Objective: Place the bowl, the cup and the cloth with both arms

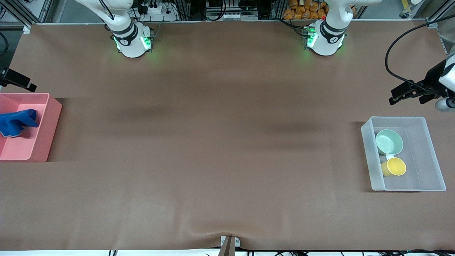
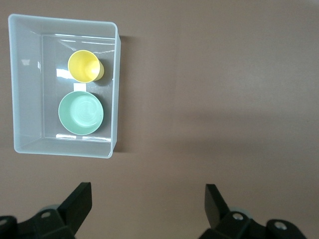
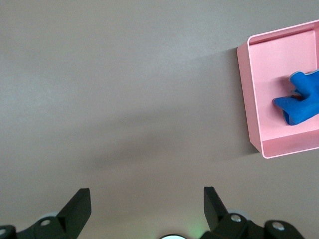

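Note:
The mint-green bowl [image 1: 389,141] and the yellow cup [image 1: 395,166] sit side by side in a clear plastic bin [image 1: 369,156] at the left arm's end of the table, the cup nearer the front camera. Both show in the left wrist view, the bowl [image 2: 80,113] and the cup [image 2: 84,65] in the bin [image 2: 115,89]. The blue cloth [image 1: 17,122] lies crumpled in a pink bin [image 1: 49,128] at the right arm's end, and the right wrist view shows the cloth [image 3: 301,99] in the pink bin [image 3: 246,94]. My left gripper [image 1: 400,94] [image 2: 148,199] hangs open and empty over bare table beside the clear bin. My right gripper [image 1: 25,83] [image 3: 147,199] hangs open and empty over bare table beside the pink bin.
The brown table mat [image 1: 227,142] spreads wide between the two bins. A small camera mount [image 1: 227,245] stands at the table's front edge. A black cable [image 1: 391,60] loops in the air by the left gripper.

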`<state>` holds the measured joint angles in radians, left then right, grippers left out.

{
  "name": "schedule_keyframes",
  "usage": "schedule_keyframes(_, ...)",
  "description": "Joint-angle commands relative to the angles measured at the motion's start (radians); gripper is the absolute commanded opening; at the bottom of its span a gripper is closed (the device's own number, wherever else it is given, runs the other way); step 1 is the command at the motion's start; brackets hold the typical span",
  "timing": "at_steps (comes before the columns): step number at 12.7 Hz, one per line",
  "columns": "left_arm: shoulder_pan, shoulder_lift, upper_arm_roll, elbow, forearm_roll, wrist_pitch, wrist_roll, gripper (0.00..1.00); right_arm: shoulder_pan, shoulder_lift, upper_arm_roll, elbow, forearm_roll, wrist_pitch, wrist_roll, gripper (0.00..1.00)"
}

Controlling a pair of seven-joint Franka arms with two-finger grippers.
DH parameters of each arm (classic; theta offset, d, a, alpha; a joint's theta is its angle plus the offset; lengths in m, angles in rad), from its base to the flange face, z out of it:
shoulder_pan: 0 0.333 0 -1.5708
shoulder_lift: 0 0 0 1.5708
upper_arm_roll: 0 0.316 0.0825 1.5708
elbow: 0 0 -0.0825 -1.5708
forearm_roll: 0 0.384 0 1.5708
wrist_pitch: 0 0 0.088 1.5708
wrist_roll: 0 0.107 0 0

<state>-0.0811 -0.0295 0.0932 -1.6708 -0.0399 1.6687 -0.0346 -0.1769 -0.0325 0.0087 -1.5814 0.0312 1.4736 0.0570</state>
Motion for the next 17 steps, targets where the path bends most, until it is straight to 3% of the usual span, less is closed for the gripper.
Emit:
schedule_keyframes(1, 0.004, 0.028, -0.004, 0.037, -0.005, -0.009, 0.001, 1.0, 0.005, 0.013, 0.002, 0.031, -0.017, -0.013, 0.004, 1.0)
schedule_keyframes(4, 0.004, 0.115, -0.004, 0.161, -0.003, -0.01, 0.013, 1.0, 0.007, 0.016, 0.002, 0.031, -0.016, -0.013, 0.004, 1.0)
schedule_keyframes(9, -0.051, 0.108, 0.046, 0.195, -0.005, -0.01, 0.013, 1.0, 0.007, 0.016, 0.002, 0.031, -0.016, -0.013, 0.003, 1.0)
schedule_keyframes(17, -0.042, 0.094, 0.045, 0.184, -0.009, -0.026, 0.051, 1.0, 0.013, 0.017, 0.002, 0.029, -0.017, -0.015, 0.003, 1.0)
